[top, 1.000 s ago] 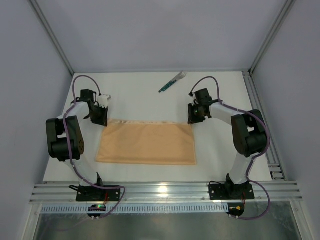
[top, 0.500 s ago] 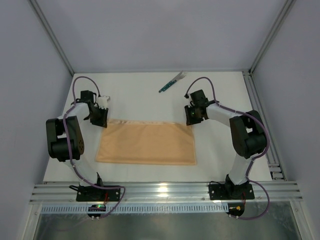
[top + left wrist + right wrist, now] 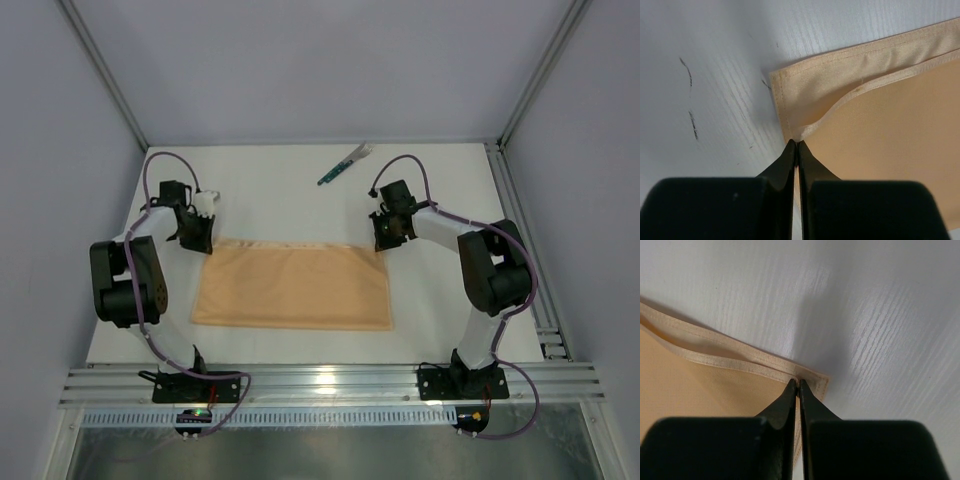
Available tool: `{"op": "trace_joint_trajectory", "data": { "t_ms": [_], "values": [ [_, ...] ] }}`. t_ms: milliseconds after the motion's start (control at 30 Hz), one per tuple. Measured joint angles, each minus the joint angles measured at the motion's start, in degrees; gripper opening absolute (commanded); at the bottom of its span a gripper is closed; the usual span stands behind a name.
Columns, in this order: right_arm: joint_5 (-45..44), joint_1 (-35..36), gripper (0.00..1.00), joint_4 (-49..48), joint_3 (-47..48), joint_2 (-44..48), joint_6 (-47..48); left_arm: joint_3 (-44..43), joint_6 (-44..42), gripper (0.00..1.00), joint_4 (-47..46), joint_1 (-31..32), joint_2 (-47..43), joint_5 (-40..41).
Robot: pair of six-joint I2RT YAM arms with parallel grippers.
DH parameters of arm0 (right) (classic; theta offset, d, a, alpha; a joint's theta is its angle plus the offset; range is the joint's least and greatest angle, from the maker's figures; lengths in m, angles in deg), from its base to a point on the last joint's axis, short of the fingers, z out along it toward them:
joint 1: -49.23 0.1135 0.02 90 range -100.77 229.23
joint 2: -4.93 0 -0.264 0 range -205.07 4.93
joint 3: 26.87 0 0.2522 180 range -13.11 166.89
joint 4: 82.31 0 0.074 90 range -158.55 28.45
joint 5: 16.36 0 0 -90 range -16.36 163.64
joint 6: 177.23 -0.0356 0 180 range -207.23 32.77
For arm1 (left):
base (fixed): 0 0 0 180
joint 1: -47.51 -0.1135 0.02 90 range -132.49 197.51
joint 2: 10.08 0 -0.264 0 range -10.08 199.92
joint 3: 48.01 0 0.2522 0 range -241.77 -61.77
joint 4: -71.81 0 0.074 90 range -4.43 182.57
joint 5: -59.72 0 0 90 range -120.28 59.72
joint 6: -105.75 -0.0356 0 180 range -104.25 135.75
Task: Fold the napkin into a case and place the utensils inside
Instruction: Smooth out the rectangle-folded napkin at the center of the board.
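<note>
The napkin (image 3: 292, 285) lies flat in the middle of the top view as a peach-tan rectangle of two layers, its long axis running left to right across the frame and its short sides facing the two arms; in the left wrist view the napkin (image 3: 880, 125) shows an upper layer whose hemmed edge sits a little inside the hem of the lower one and curls up toward the fingertips, and in the right wrist view the napkin (image 3: 700, 390) shows the same doubled hem running to its corner. The left gripper (image 3: 208, 243) sits at the cloth's upper left corner, and up close the left gripper (image 3: 797, 145) has its dark jaws pressed together on the edge of that upper layer. The right gripper (image 3: 383, 244) sits at the upper right corner, and the right gripper (image 3: 797, 384) is likewise pinched closed on the cloth's hem just inside the corner. The utensils (image 3: 345, 165) lie on the bare surface toward the upper middle of the frame, well apart from the napkin, in a slim bundle slanting from a dark green end at lower left to a pale end at upper right. The table (image 3: 280, 190) is white with a fine grain, marked by a few dark scuff marks (image 3: 687, 75). Pale grey walls (image 3: 320, 60) and metal frame posts (image 3: 105, 75) enclose it, and a ridged metal rail (image 3: 330, 385) crosses the bottom of the frame
</note>
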Motion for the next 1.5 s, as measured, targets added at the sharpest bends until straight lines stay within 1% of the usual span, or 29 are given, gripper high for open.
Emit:
{"op": "trace_joint_trajectory", "data": {
  "t_ms": [200, 367, 433, 500, 567, 600, 633, 933, 1100, 1233, 1333, 1400, 1500],
  "values": [
    [-0.57, 0.00, 0.04, -0.50, -0.50, 0.96, -0.26, 0.13, 0.07, 0.00, 0.98, 0.00, -3.19, -1.25],
    [-1.62, -0.02, 0.04, -1.66, -2.82, 5.55, -1.09, 0.33, 0.07, 0.00, 1.70, 0.00, -8.00, -2.51],
    [-2.01, -0.20, 0.04, -1.95, -3.08, 7.08, -1.66, 0.33, 0.04, 0.05, 1.73, 0.00, -8.85, -2.91],
    [-2.14, -0.35, 0.04, -2.67, -3.08, 7.74, -1.97, 0.33, 0.04, 0.07, 1.81, 0.00, -8.81, -3.08],
    [-2.16, -0.57, 0.04, -3.26, -3.10, 7.80, -2.14, 0.31, 0.04, 0.06, 2.10, 0.00, -8.48, -3.10],
    [-2.16, -0.70, 0.04, -3.41, -3.15, 7.80, -2.29, 0.31, 0.04, 0.02, 2.14, 0.00, -8.24, -3.10],
    [-2.21, -0.74, 0.04, -3.45, -3.26, 7.80, -2.40, 0.31, 0.09, 0.00, 2.12, 0.00, -7.98, -3.13],
    [-3.69, -2.60, 0.04, -3.54, -4.66, 8.85, -4.76, -3.56, 1.46, 0.01, 1.84, 0.02, -5.55, -5.27],
    [-3.21, -4.42, 0.04, -4.68, -4.70, 8.63, -5.90, -3.87, 1.70, 0.02, 1.09, 0.37, -5.18, -5.66],
    [-3.04, -4.57, 0.04, -5.70, -4.68, 6.34, -6.43, -4.74, 1.88, 0.07, -0.55, 0.85, -1.95, -5.14],
    [-3.06, -4.57, 0.04, -6.05, -4.68, 4.22, -6.60, -5.31, 2.10, 0.22, -2.40, 1.36, 1.38, -4.11],
    [-3.17, -4.61, 0.04, -6.05, -4.68, 3.32, -6.60, -5.77, 2.49, 0.24, -3.48, 1.86, 3.93, -2.80],
    [-3.15, -4.74, 0.04, -6.27, -4.68, 2.64, -6.60, -6.82, 2.60, 0.24, -4.35, 2.27, 7.37, -1.46]
  ]
}}
